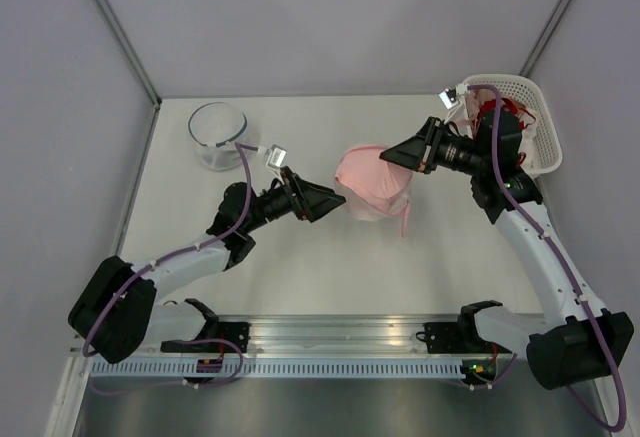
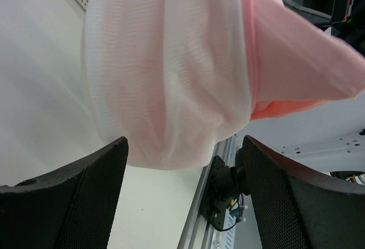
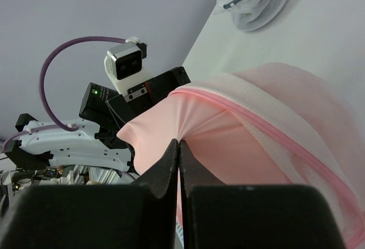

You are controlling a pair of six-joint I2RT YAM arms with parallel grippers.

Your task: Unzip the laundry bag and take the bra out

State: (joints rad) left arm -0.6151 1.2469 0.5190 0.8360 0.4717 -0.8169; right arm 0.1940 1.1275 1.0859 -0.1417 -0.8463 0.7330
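Right claw point(image 3: 178, 146) is pinched shut on a fold of the bag's pink cloth, right at the mouth of the laundry bag point(image 2: 165, 72). No bra to be seen coming out of the bag yet. Left claw point(image 2: 185, 146) sits on the opposite side of the bag, spread wide, one finger each side of the dome. Can't tell if it's touching.

Best play, prob.: left claw closes on mesh only, no bra fabric, to anchor the bag. Right then draws away from the left claw, slow and straight, so nothing snags on the zip rim point(image 3: 239, 112).

Bag's mesh is fine, white, see-through, puffed into a soft round dome w/ a thin pink band at the edge. Its pink cloth is smooth, matte, limp. It tents to a peak at the pinch and will stretch before it slides.
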